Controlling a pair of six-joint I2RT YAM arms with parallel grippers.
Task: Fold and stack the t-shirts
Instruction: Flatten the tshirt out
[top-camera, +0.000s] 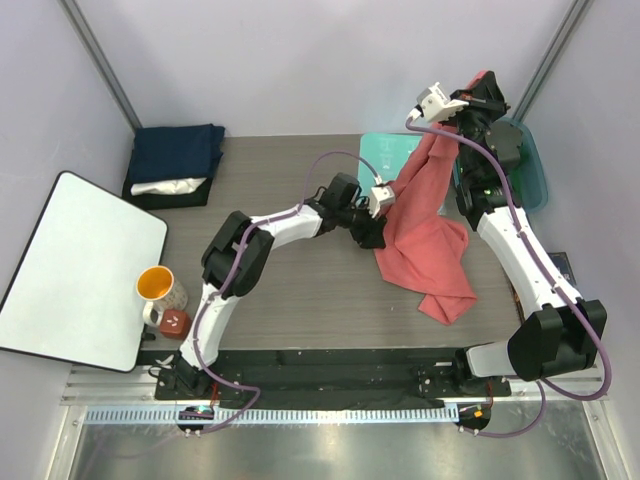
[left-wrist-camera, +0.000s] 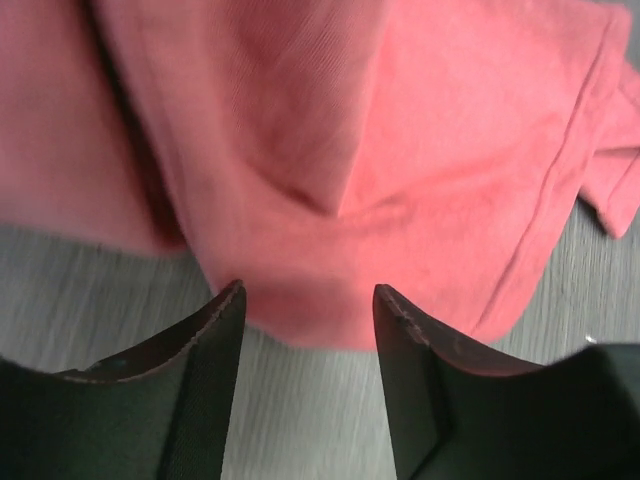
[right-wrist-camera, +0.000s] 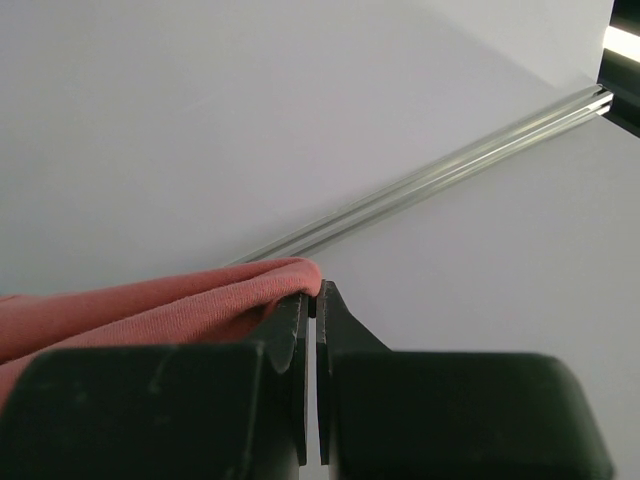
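Observation:
A coral-red t-shirt (top-camera: 430, 225) hangs from my right gripper (top-camera: 484, 92), which is raised at the back right and shut on a fold of its cloth (right-wrist-camera: 200, 300). The shirt's lower part lies crumpled on the table. My left gripper (top-camera: 372, 236) is low at the shirt's left edge. In the left wrist view its fingers (left-wrist-camera: 225, 310) stand apart with bare table between them, and the shirt's rounded edge (left-wrist-camera: 330, 200) lies just beyond the tips. A folded navy blue t-shirt (top-camera: 178, 152) lies at the back left, with white cloth (top-camera: 165, 187) showing under it.
A mint-green board (top-camera: 383, 152) lies behind the hanging shirt. A teal bin (top-camera: 530, 165) stands at the back right. At the left are a large white panel (top-camera: 75, 265), an orange-lined mug (top-camera: 160, 288) and a small red object (top-camera: 176, 323).

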